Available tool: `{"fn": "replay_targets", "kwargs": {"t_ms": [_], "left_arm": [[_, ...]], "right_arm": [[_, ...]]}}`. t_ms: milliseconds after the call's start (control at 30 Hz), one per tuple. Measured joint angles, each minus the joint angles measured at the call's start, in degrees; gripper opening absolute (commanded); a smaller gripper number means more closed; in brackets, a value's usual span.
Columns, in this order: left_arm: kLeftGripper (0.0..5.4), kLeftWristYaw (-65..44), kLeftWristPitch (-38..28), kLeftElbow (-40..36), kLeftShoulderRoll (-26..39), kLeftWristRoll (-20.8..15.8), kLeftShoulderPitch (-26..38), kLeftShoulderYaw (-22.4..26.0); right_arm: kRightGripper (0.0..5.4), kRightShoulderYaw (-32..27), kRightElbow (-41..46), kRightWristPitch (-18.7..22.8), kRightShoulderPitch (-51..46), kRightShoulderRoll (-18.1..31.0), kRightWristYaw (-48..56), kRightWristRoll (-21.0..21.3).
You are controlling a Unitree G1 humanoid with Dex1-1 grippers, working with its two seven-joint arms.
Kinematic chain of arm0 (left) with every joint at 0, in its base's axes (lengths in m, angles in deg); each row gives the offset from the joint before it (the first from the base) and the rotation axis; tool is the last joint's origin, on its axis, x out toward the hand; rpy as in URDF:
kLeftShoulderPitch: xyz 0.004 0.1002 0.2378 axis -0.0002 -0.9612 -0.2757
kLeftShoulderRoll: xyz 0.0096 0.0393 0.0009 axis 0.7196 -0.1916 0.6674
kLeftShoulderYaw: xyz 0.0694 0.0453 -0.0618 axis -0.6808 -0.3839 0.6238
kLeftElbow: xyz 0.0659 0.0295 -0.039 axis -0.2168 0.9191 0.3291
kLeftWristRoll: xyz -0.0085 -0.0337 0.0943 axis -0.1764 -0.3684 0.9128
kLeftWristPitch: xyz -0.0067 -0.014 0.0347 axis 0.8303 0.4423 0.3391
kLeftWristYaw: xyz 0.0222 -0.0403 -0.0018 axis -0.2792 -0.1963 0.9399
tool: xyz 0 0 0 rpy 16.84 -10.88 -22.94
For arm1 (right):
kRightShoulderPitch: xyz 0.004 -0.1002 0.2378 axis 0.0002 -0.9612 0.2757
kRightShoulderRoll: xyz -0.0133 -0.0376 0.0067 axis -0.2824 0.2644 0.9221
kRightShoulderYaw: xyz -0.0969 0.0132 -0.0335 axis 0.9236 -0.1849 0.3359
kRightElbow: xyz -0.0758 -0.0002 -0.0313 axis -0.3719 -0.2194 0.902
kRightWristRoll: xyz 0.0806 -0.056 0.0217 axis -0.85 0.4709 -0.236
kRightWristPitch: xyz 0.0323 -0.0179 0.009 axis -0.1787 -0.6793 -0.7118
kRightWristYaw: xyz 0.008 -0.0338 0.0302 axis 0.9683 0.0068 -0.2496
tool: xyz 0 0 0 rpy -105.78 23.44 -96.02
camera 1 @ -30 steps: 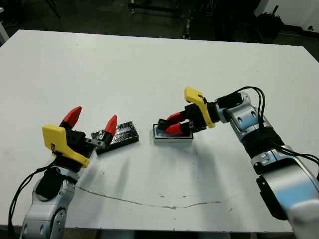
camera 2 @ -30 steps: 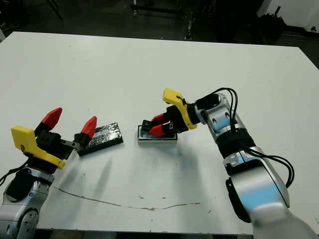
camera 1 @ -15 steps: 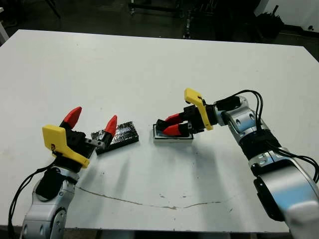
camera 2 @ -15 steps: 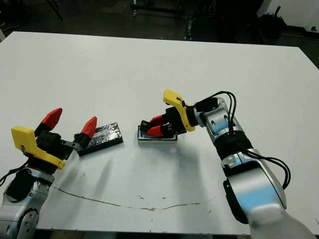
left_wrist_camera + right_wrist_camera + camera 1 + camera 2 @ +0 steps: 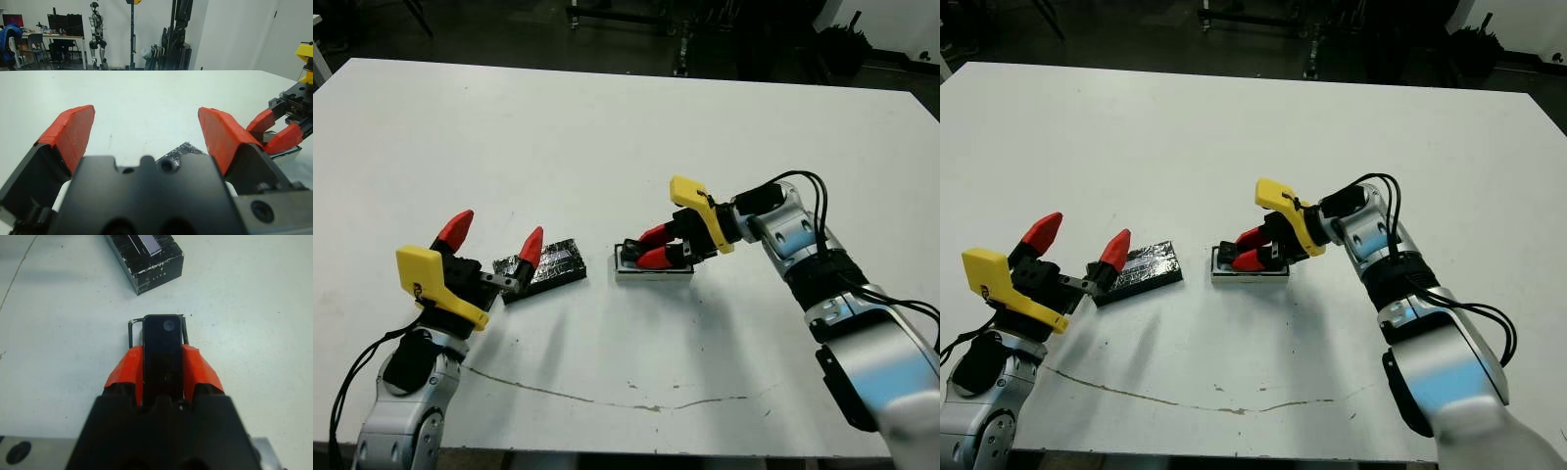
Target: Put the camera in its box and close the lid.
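Note:
My right gripper (image 5: 651,248) is shut on the camera (image 5: 163,333), a small black bar gripped by its long sides. The camera lies lengthwise over the box (image 5: 655,269), low in or just above its white hollow. Only the box's thin rim (image 5: 131,327) shows past the camera's far end. The lid (image 5: 552,262), a glossy black slab with silvery flecks, rests flat on the table to the left of the box. My left gripper (image 5: 495,236) is open just left of the lid, one red fingertip (image 5: 531,243) hovering over its near end.
A thin dark line (image 5: 607,397) runs across the white table (image 5: 607,137) near its front edge. Beyond the far edge stand dark equipment racks (image 5: 626,15). Chairs and a standing humanoid figure (image 5: 96,34) show in the left wrist view.
My right gripper has shifted a little and lowered the camera's end closer to the box. The left arm and the lid have not moved.

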Motion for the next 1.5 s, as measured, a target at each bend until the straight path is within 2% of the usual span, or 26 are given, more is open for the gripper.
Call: {"fn": "replay_targets", "kwargs": {"t_ms": [300,333,433,600,733,1033,1167,1500], "left_arm": [[5.4,0.0,0.5,0.0,0.0,-0.5,0.0,0.1],[5.4,-0.1,0.5,0.0,0.0,-0.6,0.0,0.1],[5.4,-0.1,0.5,0.0,0.0,-0.5,0.0,0.1],[5.4,-0.1,0.5,0.0,0.0,-0.2,0.0,0.0],[5.4,-0.1,0.5,0.0,0.0,-0.2,0.0,0.0],[5.4,-0.6,0.3,0.0,0.0,-0.3,0.0,0.0],[5.4,-0.7,0.2,0.0,0.0,-0.2,0.0,0.0],[5.4,-0.8,-0.1,0.3,0.0,-0.1,0.0,0.0]], "right_arm": [[1.67,1.0,-0.2,0.3,0.6,0.1,0.5,0.1],[1.96,1.4,-0.5,0.3,1.0,0.1,1.1,0.3],[2.33,2.6,-2.0,0.5,2.6,0.3,4.8,0.8],[3.04,2.7,-4.8,-5.3,2.7,0.6,6.7,1.0],[3.62,2.9,-5.3,-6.7,2.7,0.6,7.8,1.3],[4.88,2.9,-5.2,-7.0,2.7,0.7,10.3,1.6],[5.39,2.6,-4.4,-5.9,2.6,0.8,10.7,1.6],[5.39,0.1,-3.1,-4.0,2.5,2.7,11.0,1.0]]}}
